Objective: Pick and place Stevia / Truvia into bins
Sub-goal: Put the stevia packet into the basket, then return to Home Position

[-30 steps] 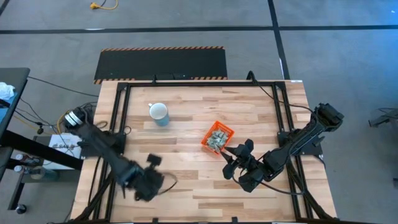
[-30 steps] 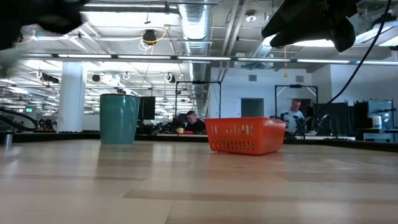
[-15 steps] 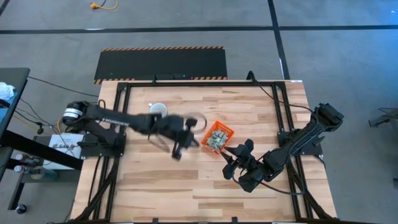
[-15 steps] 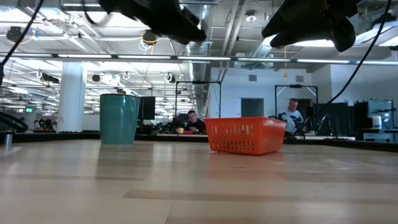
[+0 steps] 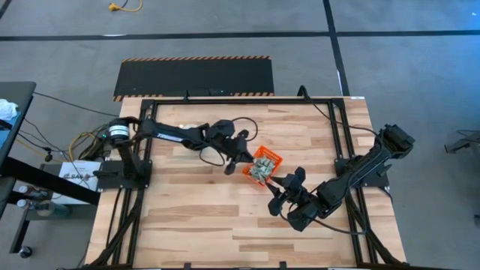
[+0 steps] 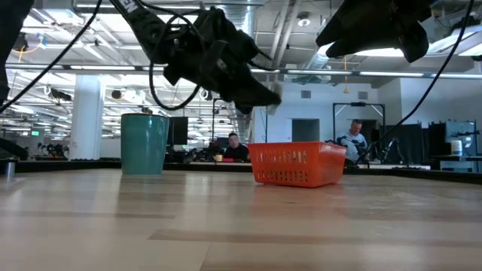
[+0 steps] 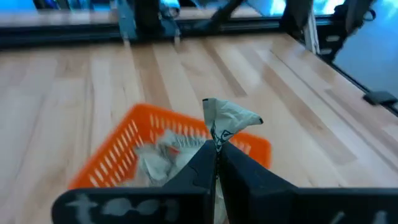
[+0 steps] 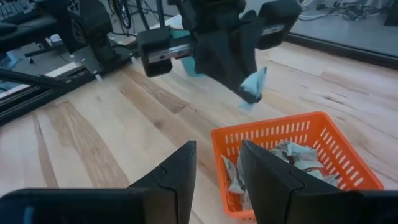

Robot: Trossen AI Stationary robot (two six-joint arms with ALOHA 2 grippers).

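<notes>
On the left, the left gripper [image 7: 216, 144] is pinched tight on one pale sachet [image 7: 225, 118], holding it in the air just left of the orange bin [image 5: 263, 164], which sits mid-table and already holds a heap of sachets [image 8: 292, 155]. This looks like the carry-and-drop step: the next move calls for bringing the sachet fully over the bin's rim and letting the fingers part. To the right, the right gripper [image 8: 214, 163] waits just near-right of the bin, fingers apart and empty.
</notes>
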